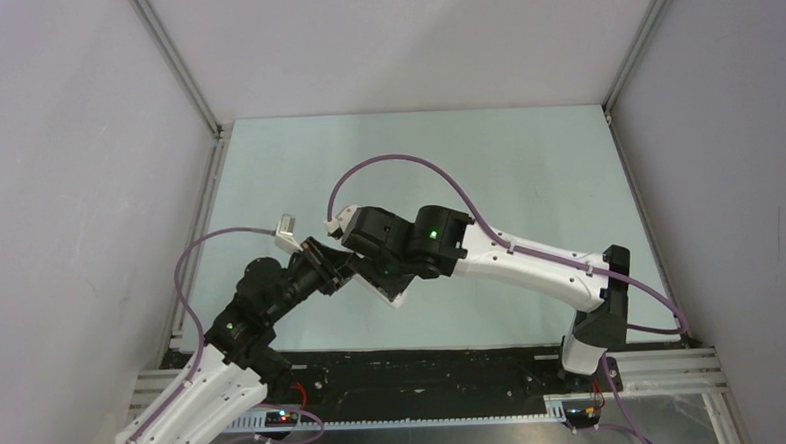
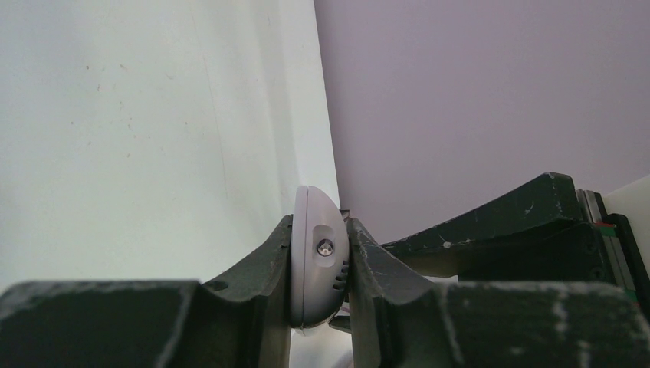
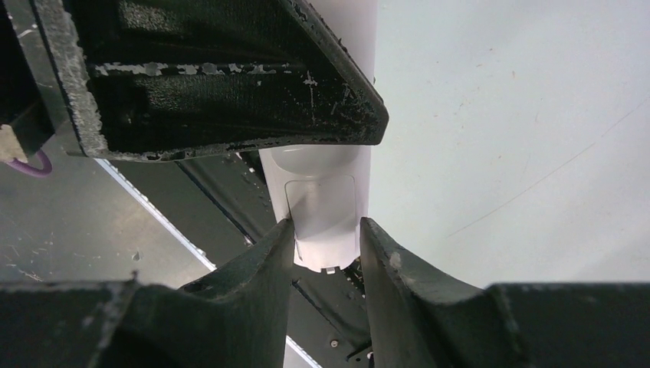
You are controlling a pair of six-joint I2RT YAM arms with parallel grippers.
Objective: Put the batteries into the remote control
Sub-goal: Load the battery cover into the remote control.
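The white remote control (image 1: 396,293) is held off the table between both grippers, near the front middle. My left gripper (image 1: 323,269) is shut on one end of it. In the left wrist view the remote (image 2: 314,268) shows end on, with its small emitter bulb, pinched in my left gripper (image 2: 320,225). My right gripper (image 1: 367,270) is part open around the remote's other end. In the right wrist view my right gripper (image 3: 326,222) flanks the remote's plain back (image 3: 322,201), where the outline of a cover panel and a small end tab show. My left gripper's fingers (image 3: 230,84) fill the top of that view. The batteries are out of view.
The pale green table (image 1: 527,176) lies inside grey enclosure walls with aluminium corner posts (image 1: 177,61). A black base strip (image 1: 425,366) runs along the near edge between the arm mounts. Purple cables (image 1: 396,164) loop over both wrists.
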